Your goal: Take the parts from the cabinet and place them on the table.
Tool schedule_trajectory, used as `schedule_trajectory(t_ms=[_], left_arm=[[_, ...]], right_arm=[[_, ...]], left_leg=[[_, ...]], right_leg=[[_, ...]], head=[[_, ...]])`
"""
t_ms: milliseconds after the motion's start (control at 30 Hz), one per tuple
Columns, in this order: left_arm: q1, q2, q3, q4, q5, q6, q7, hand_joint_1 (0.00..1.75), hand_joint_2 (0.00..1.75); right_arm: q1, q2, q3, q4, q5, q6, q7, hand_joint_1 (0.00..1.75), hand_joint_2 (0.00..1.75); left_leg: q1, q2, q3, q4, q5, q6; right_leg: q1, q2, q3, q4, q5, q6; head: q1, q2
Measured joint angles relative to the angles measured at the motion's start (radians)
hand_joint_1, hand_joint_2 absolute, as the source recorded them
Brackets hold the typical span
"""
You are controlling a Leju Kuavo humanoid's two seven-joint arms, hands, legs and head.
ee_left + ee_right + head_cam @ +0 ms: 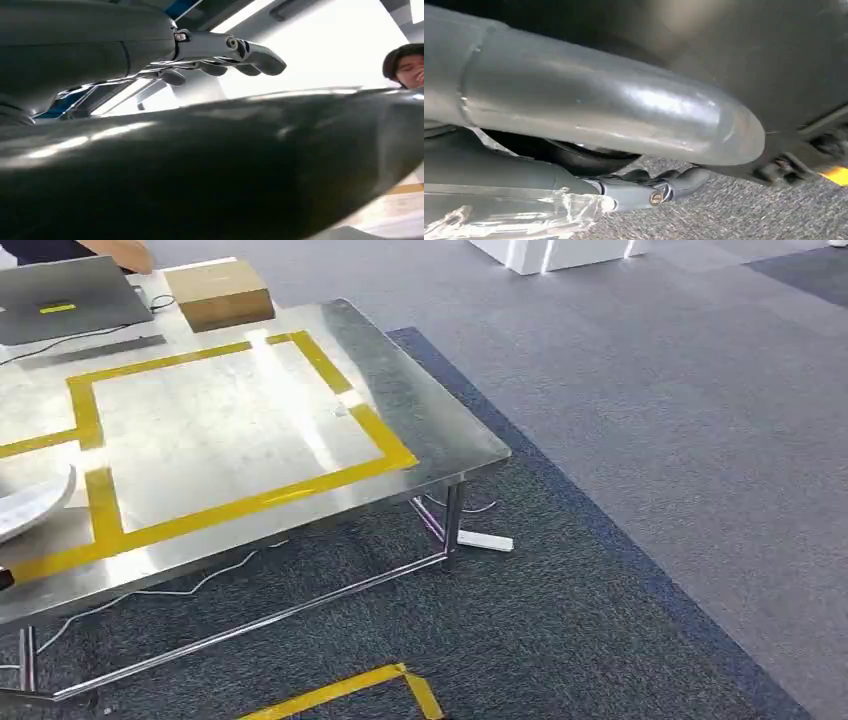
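Left hand (220,55): dark fingers reach out nearly straight above a broad, glossy dark curved surface (225,165); whether they grip anything cannot be told.
Pale curved object (30,502): at 9 o'clock in the head view, over the table's taped border; whether it is a part, or held by a hand, cannot be told.
Grey laptop (70,295): at 11 o'clock on the table, a person's hand (120,252) just beyond it.
Brown cardboard box (218,292): on the far edge, at 12 o'clock from the tape.
Shiny steel table (430,430): carries a yellow tape rectangle (380,435).
White power strip (485,540): on the grey carpet (650,440) by the table leg, at 5 o'clock from the rectangle.
Right hand (659,185): thick grey thumb above lightly curled dark fingers over the carpet, clear plastic film (524,212) beside it; a grip cannot be told.
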Motion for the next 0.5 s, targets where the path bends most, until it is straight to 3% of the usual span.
schedule_trajectory(t_ms=[33,67,100,133,200,233,267,300,367,400,433,467,500], left_arm=[[-0.002,-0.002,0.000,0.000,0.000,0.000,0.000,0.00,0.00],[-0.007,-0.002,0.000,0.000,0.000,0.000,0.000,0.00,0.00],[-0.012,-0.004,-0.001,0.000,0.000,0.000,0.000,0.00,0.00],[-0.013,-0.007,-0.003,0.000,0.000,0.000,0.000,0.00,0.00],[-0.008,-0.007,-0.005,0.000,0.000,-0.002,0.001,0.00,0.00],[-0.008,-0.006,-0.005,0.000,0.000,-0.002,0.001,0.00,0.00],[-0.009,-0.005,-0.006,0.001,0.000,-0.002,0.001,0.00,0.00],[-0.019,-0.007,-0.009,0.001,0.000,-0.003,0.002,0.00,0.00],[-0.024,-0.012,-0.013,0.002,0.000,-0.003,0.002,0.00,0.00],[-0.019,-0.013,-0.015,0.002,0.000,-0.004,0.002,0.00,0.00],[-0.015,-0.014,-0.017,0.003,0.000,-0.004,0.003,0.00,0.00],[-0.014,-0.015,-0.018,0.003,0.000,-0.005,0.004,0.00,0.00],[-0.015,-0.015,-0.019,0.003,0.000,-0.005,0.005,0.00,0.00]], right_arm=[[0.001,0.000,0.000,0.000,0.000,0.000,0.000,0.00,0.00],[0.002,0.002,0.000,-0.001,0.000,0.001,0.000,0.00,0.00],[0.002,0.001,0.000,-0.001,-0.001,0.001,0.000,0.00,0.00],[0.001,-0.001,0.000,-0.001,-0.002,0.000,0.000,0.00,0.00],[0.001,-0.003,0.000,-0.001,-0.003,0.000,-0.001,0.00,0.00],[0.001,-0.003,0.000,-0.001,-0.003,0.000,-0.002,0.00,0.00],[0.001,-0.003,0.000,-0.001,-0.004,0.000,-0.003,0.00,0.00],[0.003,-0.003,0.000,-0.001,-0.004,0.000,-0.003,0.00,0.00],[0.009,-0.003,0.000,-0.001,-0.005,0.000,-0.003,0.00,0.00],[0.010,-0.003,0.000,-0.001,-0.005,0.000,-0.003,0.00,0.00],[0.011,-0.003,0.000,-0.001,-0.006,0.000,-0.003,0.00,0.00],[0.011,-0.003,0.000,-0.001,-0.006,0.000,-0.003,0.00,0.00],[0.010,-0.003,0.000,-0.001,-0.006,0.000,-0.003,0.00,0.00]], left_leg=[[0.009,-0.010,0.001,0.000,0.000,-0.011],[0.013,-0.017,0.003,-0.001,0.003,-0.022],[0.023,-0.023,0.004,-0.010,0.004,-0.033],[0.031,-0.034,0.007,-0.028,0.014,-0.048],[0.039,-0.061,0.015,-0.062,0.032,-0.072],[0.044,-0.058,0.019,-0.072,0.044,-0.076],[0.031,0.008,-0.001,-0.048,0.031,-0.062],[0.020,0.052,-0.040,0.024,-0.015,-0.051],[0.006,0.076,-0.131,0.206,-0.093,-0.046],[0.002,0.078,-0.164,0.273,-0.110,-0.046],[0.001,0.080,-0.170,0.285,-0.101,-0.046],[0.001,0.082,-0.151,0.255,-0.075,-0.045],[0.002,0.090,-0.112,0.188,-0.037,-0.047]], right_leg=[[-0.011,0.024,0.059,-0.099,0.035,0.009],[-0.027,0.102,0.101,-0.168,0.038,0.016],[-0.014,0.121,0.117,-0.197,0.032,0.005],[-0.004,0.109,0.119,-0.196,0.031,-0.017],[0.008,0.084,0.131,-0.207,0.035,-0.048],[-0.001,0.067,0.153,-0.239,0.061,-0.069],[-0.002,0.050,0.157,-0.249,0.072,-0.073],[-0.001,0.033,0.157,-0.252,0.075,-0.078],[0.003,-0.003,0.156,-0.251,0.074,-0.077],[0.004,-0.018,0.151,-0.244,0.071,-0.077],[0.004,-0.031,0.149,-0.237,0.065,-0.073],[0.003,-0.044,0.148,-0.229,0.059,-0.069],[0.000,-0.055,0.148,-0.219,0.051,-0.063]], head=[[-0.001,0.000],[0.000,0.000],[-0.003,0.000],[0.002,0.000],[0.003,0.000],[0.006,0.000],[0.000,0.000],[-0.010,0.000],[-0.016,0.000],[-0.017,0.000],[-0.017,0.000],[-0.018,0.000],[-0.016,0.000]])
